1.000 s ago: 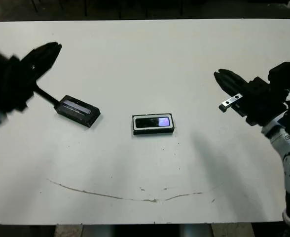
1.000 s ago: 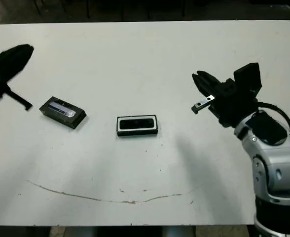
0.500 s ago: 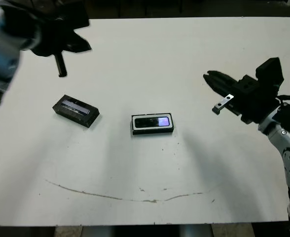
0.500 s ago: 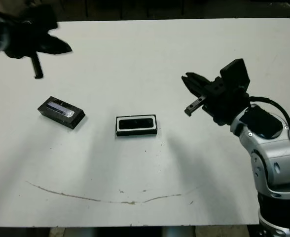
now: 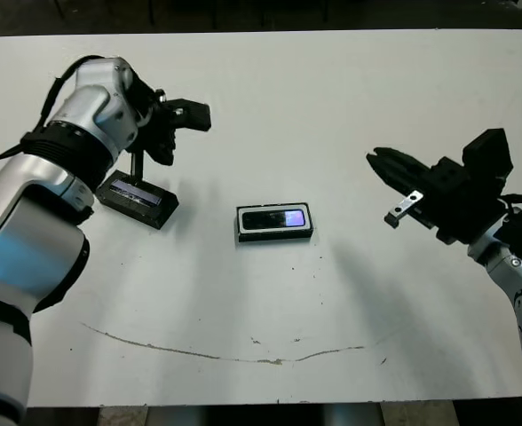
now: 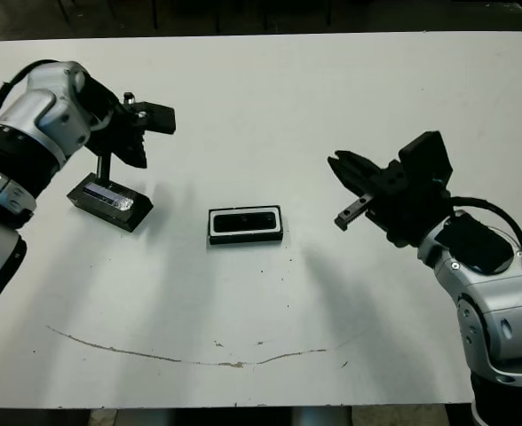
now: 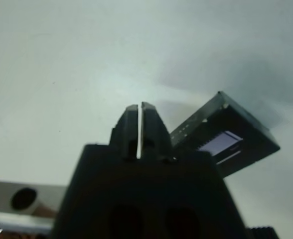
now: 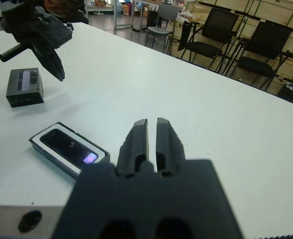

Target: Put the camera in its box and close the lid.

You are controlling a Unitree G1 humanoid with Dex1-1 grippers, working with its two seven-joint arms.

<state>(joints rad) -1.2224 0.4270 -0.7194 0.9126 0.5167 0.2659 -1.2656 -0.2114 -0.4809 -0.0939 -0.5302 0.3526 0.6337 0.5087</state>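
Near the middle of the white table (image 5: 332, 106), the box (image 5: 275, 223) is lying flat with its long side running across the view, and the camera (image 5: 277, 218) is sitting inside it, its glossy face showing a bluish-purple gleam toward one end while the white lining is peeking out as a thin border around it. Off to the robot's left, well apart from the box, the lid (image 5: 138, 196) is resting on the table at a slight angle, its reflective centre panel facing up inside the black frame.

Above the lid, the left gripper (image 5: 141, 149) is hanging with its wrist turned so that the fingers are pointing down toward the lid's far edge; in the left wrist view the two black fingers (image 7: 150, 130) are pressing together with only a hairline between them, gripping nothing, and the lid (image 7: 225, 140) is showing just beside them. The fingertips are not touching the lid.

Over on the robot's right side, the right gripper (image 5: 381, 161) is hovering above bare table, well apart from the box and pointing roughly toward the table's centre. Its fingers (image 8: 138, 142) are closed against each other and are carrying nothing, as the right wrist view is showing; beyond them in that view the box (image 8: 67, 150) with the camera in it is lying near, and the lid (image 8: 24, 86) farther off under the other gripper (image 8: 57, 69).

A thin brownish scuff line (image 5: 225, 355) is curving across the near part of the table.
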